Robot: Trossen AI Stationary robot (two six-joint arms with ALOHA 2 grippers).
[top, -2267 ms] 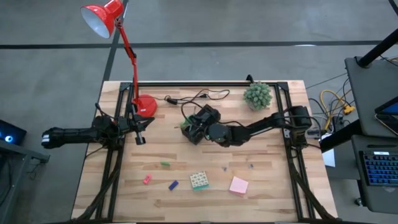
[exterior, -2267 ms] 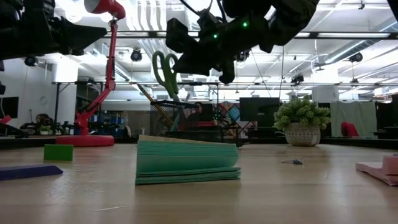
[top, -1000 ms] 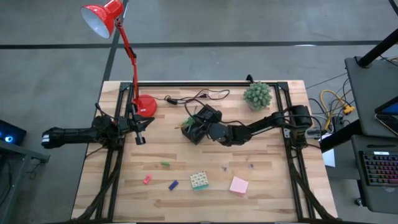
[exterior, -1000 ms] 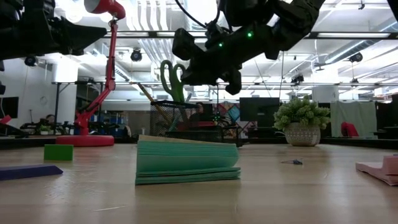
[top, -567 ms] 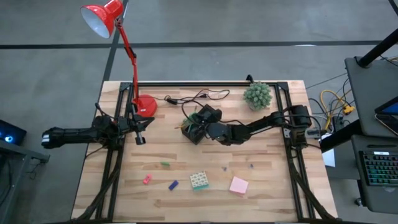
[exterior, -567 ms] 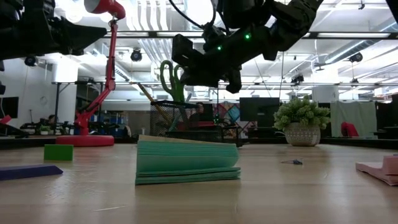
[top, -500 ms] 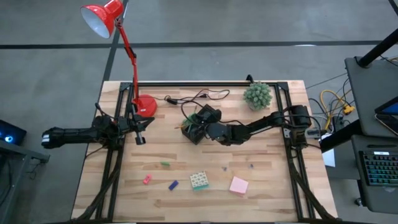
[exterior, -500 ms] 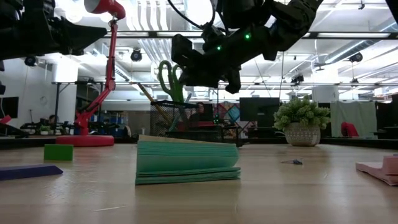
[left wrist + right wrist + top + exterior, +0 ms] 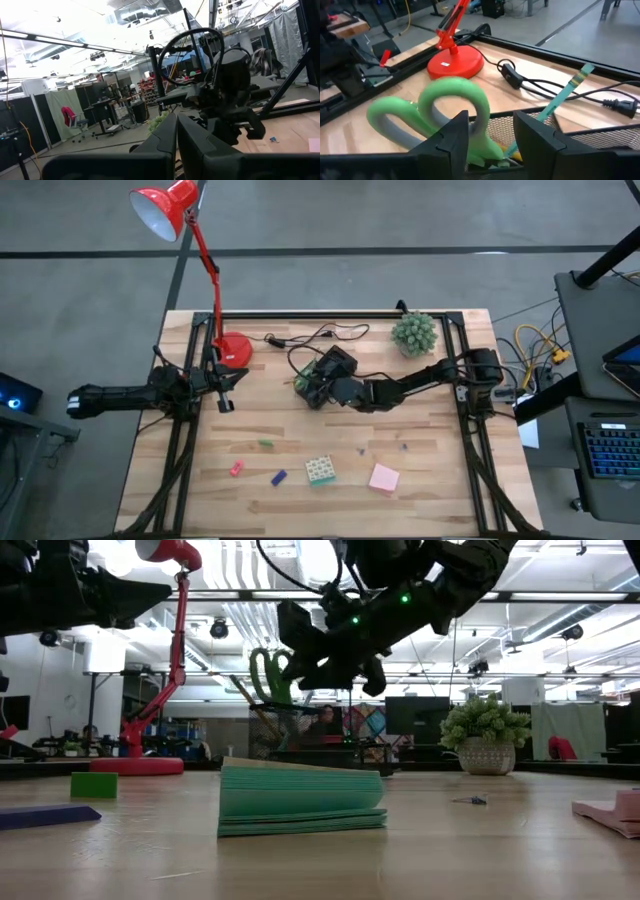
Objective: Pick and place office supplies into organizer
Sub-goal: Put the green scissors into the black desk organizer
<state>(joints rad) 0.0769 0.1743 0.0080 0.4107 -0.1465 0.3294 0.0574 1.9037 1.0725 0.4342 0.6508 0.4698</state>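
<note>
My right end effector (image 9: 487,137) is opening at the scissors (image 9: 442,117), letting go of them below the green handles. They stand in the black mesh organizer (image 9: 530,125), and they are released now, so this item is finished in my judgement. A teal pen (image 9: 565,92) already stands slanted in the organizer, and something yellow shows beside it, which I cannot identify.

In the high view, the other supplies lie on the surface well apart from the organizer (image 9: 313,383): a pink pad (image 9: 384,477), a patterned block (image 9: 320,470), a blue piece (image 9: 279,477), a red piece (image 9: 237,468) and a green piece (image 9: 266,443). I judge that most of the task is left.

My left end effector (image 9: 226,390) waits near the lamp base (image 9: 233,349), with the fingers together and holding nothing. The plant (image 9: 414,333) and the cable (image 9: 320,335) stay at the far edge.
</note>
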